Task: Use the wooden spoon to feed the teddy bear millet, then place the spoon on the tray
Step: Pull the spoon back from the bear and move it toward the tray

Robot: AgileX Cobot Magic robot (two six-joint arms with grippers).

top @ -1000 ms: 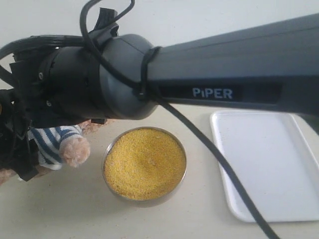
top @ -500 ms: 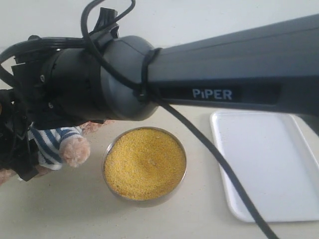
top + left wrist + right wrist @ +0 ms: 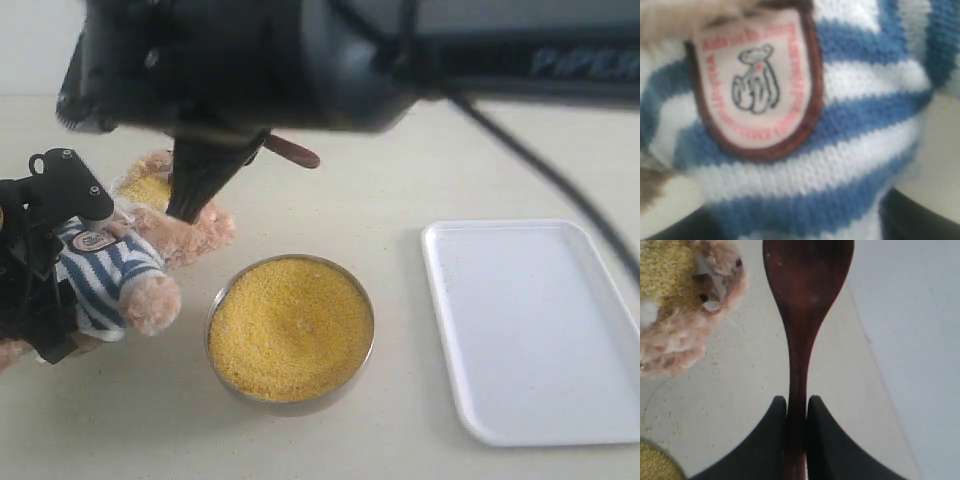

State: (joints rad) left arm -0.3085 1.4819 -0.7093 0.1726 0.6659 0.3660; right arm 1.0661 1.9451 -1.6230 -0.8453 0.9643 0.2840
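Observation:
The teddy bear (image 3: pixel 150 260) leans at the left in its blue-and-white striped shirt (image 3: pixel 840 125), with yellow millet stuck on its muzzle (image 3: pixel 670 275). My left gripper (image 3: pixel 45 250) is shut on its torso; the badge (image 3: pixel 755 80) fills the left wrist view. My right gripper (image 3: pixel 795 400) is shut on the slim handle of the wooden spoon (image 3: pixel 807 280), whose oval bowl is empty and hangs beside the bear's face. A reddish-brown end of the wooden spoon (image 3: pixel 292 152) shows under the right arm. More millet (image 3: pixel 290 328) fills the round metal bowl. The white tray (image 3: pixel 535 330) lies empty on the right.
The right arm's dark body (image 3: pixel 300 60) spans the top of the exterior view, and its cable (image 3: pixel 560 190) hangs above the tray. Loose yellow grains (image 3: pixel 715 365) are scattered on the beige table (image 3: pixel 400 180) near the bear.
The right arm has risen in the exterior view and uncovered the bear's head, now dusted with millet. The bear, the left gripper, the bowl and the tray have stayed put.

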